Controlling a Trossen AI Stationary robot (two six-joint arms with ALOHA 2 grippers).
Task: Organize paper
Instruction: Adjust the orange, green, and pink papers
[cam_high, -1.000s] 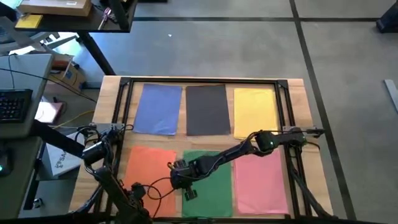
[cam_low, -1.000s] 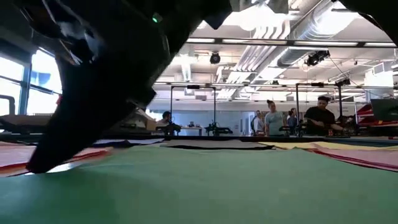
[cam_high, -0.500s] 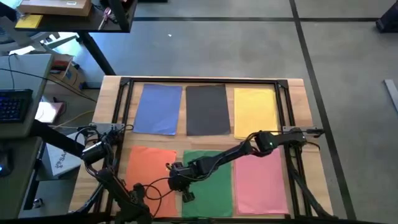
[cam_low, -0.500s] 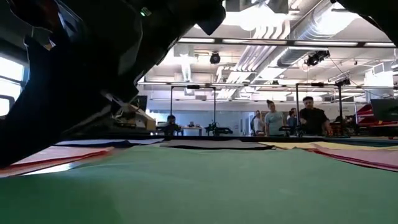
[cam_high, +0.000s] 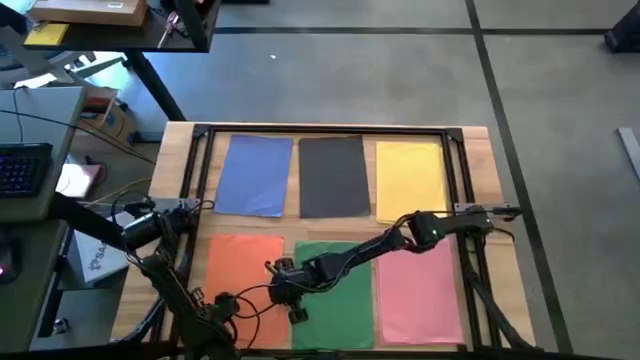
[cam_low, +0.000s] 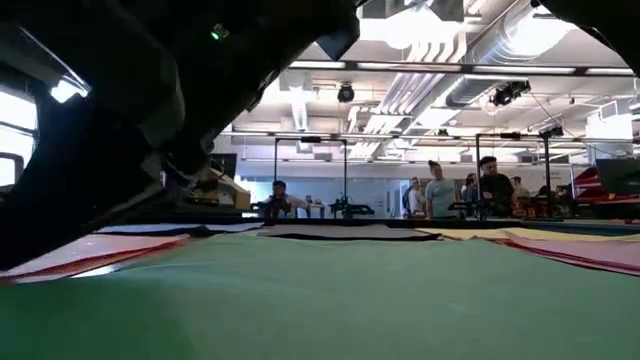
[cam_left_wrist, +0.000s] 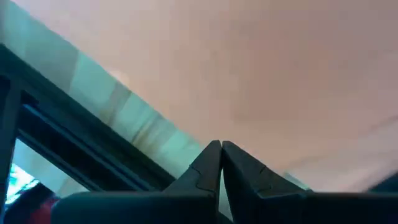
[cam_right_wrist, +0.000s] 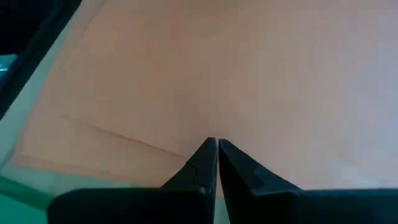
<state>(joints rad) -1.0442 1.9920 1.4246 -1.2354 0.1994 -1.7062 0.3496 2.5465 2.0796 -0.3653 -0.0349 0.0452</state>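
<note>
Wooden slats form the light-coloured table (cam_high: 495, 190), which carries a black rectangular metal frame (cam_high: 325, 130) around six stacks of thin coloured paper laid in two rows of three. In the far row lie the blue sheets (cam_high: 255, 175), the dark grey sheets (cam_high: 334, 176) and the yellow sheets (cam_high: 410, 180), side by side with narrow gaps. In the near row lie the orange sheets (cam_high: 240, 275), the green sheets (cam_high: 345, 300) and the pink sheets (cam_high: 420, 295); in the low view the green paper (cam_low: 330, 300) fills the foreground.

Next in size, the right arm reaches from the table's right side across the green stack, its right gripper (cam_high: 280, 290) down at the seam between the green and orange stacks. In its wrist view the right gripper (cam_right_wrist: 217, 147) shows both fingertips pressed together over orange paper, with nothing visible between them. The left arm is folded at the table's near left corner; the left gripper (cam_left_wrist: 221, 148) likewise has its tips closed together, holding nothing that can be seen, above orange paper beside the frame.

Several people (cam_low: 465, 192) stand far off in the room behind.
</note>
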